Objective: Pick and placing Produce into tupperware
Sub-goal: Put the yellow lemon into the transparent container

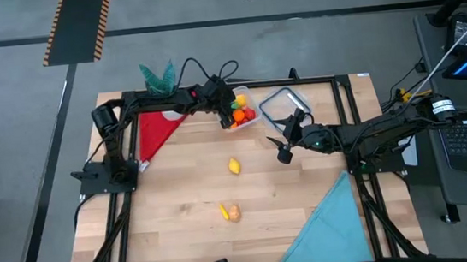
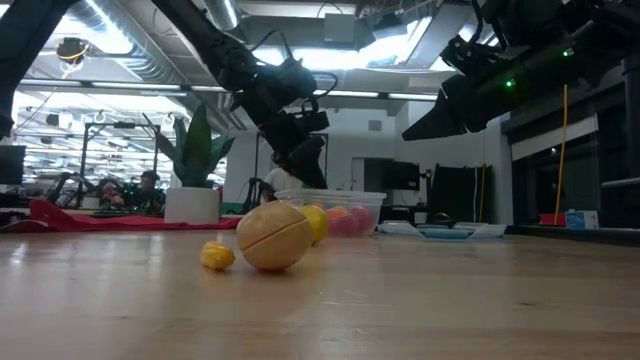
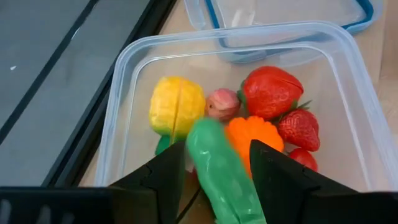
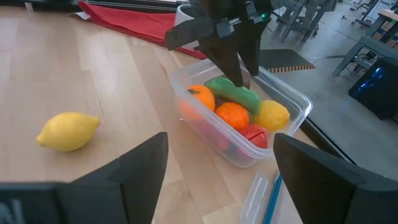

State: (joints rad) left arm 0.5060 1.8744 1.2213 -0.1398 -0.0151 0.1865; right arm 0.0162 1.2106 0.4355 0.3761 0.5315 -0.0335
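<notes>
When checking the left gripper (image 3: 212,148), look above the clear container (image 3: 134,56) at the far edge of the table (image 1: 183,230). Find a long green piece (image 3: 224,180) right at the gripper's tip, inside the container and on top of the pile. Treat the hold as impossible to tell: either clamped or let go.

Note the green piece's long axis running in line with the gripper's own reach and lying close to level across the pile. Find one end beside a yellow piece (image 3: 176,107) and the body over an orange piece (image 3: 255,134). Locate a pink piece (image 3: 222,104) and several red pieces (image 3: 270,90) deeper in the same container.

Observe the clear lid (image 1: 275,103) with a blue rim, flat on the wood, just beside the container on the right arm's side. Find the right gripper (image 1: 285,153) near the lid, above the table, spread wide with nothing held.

Count three pieces outside the container: a lemon (image 1: 234,166) near the table's middle, then a round tan piece (image 1: 234,213) just beside a small yellow one (image 1: 222,209), nearer the front. Note bare wood around all three. Note also a red cloth (image 1: 158,131) at the left arm's side, a blue cloth (image 1: 333,225) at the front right corner, and the dark frame rail (image 1: 314,78) close behind the container.
</notes>
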